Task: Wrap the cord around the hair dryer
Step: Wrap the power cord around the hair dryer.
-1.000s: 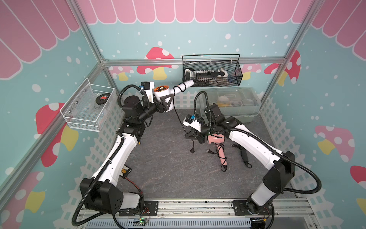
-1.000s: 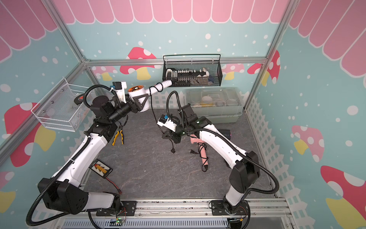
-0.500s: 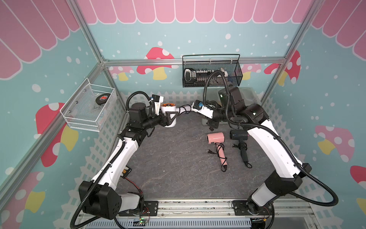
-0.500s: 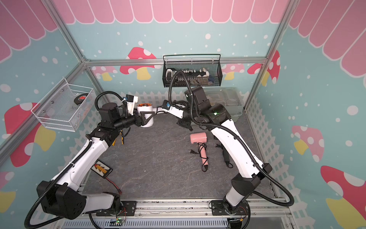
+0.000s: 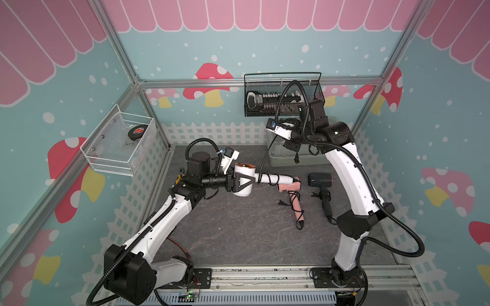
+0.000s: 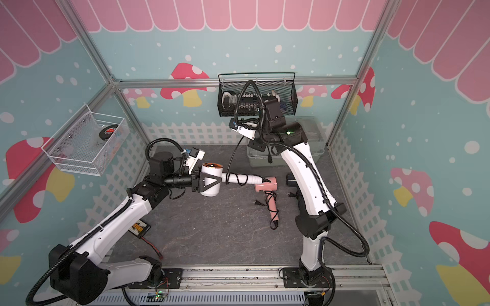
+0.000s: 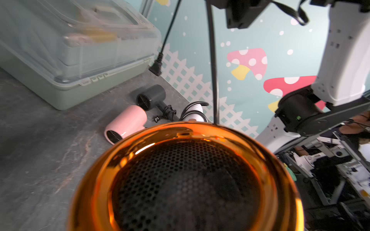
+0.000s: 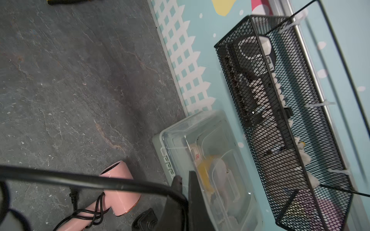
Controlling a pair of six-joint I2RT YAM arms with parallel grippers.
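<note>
The left end effector [image 5: 242, 183] now holds the white hair dryer [image 5: 241, 193] level above the bench [image 5: 238, 233], lower than a second ago, its jaws clamped across the barrel. A few loops of cord [image 5: 265, 158] sit on the handle. Farther back, the right end effector [image 5: 291, 145], pinching the cord near the dangling plug [image 5: 296, 159], has risen. I judge this draws the slack taut for another turn.

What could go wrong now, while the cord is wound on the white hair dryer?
1. The right pincer is shut on the cord close to its hanging plug; a pull could slip the cord out.
2. The loops on the handle of the white hair dryer look loose and could slide off its end.
3. The left pincer holds the barrel, with that handle seemingly near the pink hair dryer and might knock it.
</note>
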